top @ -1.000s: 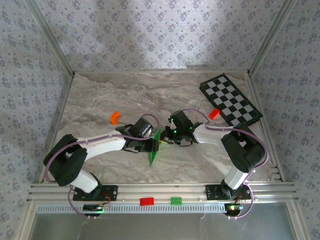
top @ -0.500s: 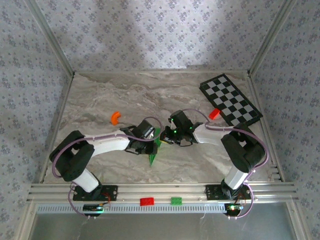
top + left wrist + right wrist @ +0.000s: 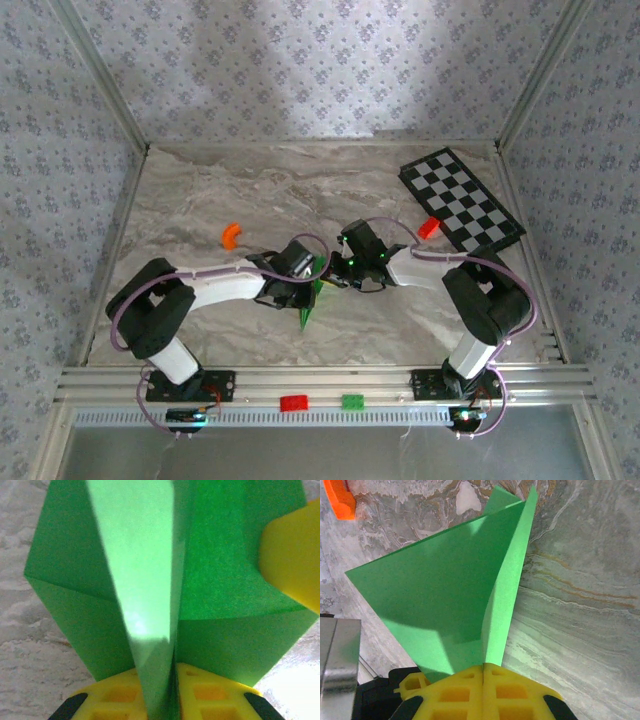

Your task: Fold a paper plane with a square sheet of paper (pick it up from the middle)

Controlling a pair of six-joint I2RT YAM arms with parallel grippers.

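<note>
The paper (image 3: pixel 445 590) was gripped at its crease by the left end effector (image 3: pixel 157 690) and the right end effector (image 3: pixel 484 672), presumably to steady the fold.

The paper plane (image 3: pixel 445 590) was plain bright green. My right gripper (image 3: pixel 483 672) had yellow fingers (image 3: pixel 455 692) with black corners. The tabletop (image 3: pixel 200 190) was marbled grey and beige, the checkered board (image 3: pixel 462 200) black and white, a small curved piece (image 3: pixel 231 235) orange, and the walls (image 3: pixel 320 60) pale grey with a floral print.
</note>
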